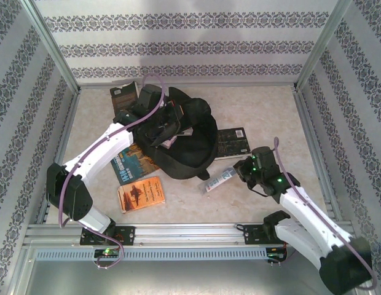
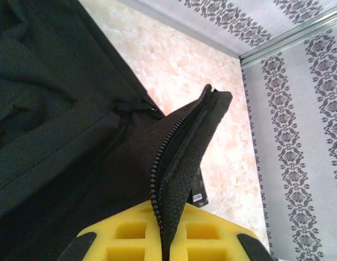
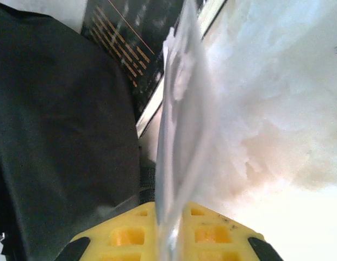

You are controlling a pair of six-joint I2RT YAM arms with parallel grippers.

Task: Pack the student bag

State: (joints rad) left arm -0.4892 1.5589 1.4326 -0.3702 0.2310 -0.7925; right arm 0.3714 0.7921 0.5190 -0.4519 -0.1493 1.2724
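The student bag (image 1: 193, 144) is a large black fabric backpack lying in the middle of the table. My left gripper (image 1: 164, 127) is at its upper left side. In the left wrist view my left gripper (image 2: 167, 242) is shut on a zippered edge of the bag (image 2: 185, 147), which is pulled up off the rest of the fabric. My right gripper (image 1: 241, 171) is just right of the bag's lower end. It (image 3: 171, 242) is shut on a thin translucent white packet (image 3: 182, 130), which reaches left above the table (image 1: 219, 179). The bag's fabric (image 3: 60, 141) lies beside the packet.
A dark book (image 1: 233, 142) lies against the bag's right side, also seen behind the packet (image 3: 125, 43). Another dark book (image 1: 124, 96) lies at the back left. A blue book (image 1: 132, 163) and an orange book (image 1: 141, 193) lie front left. Patterned walls enclose the table.
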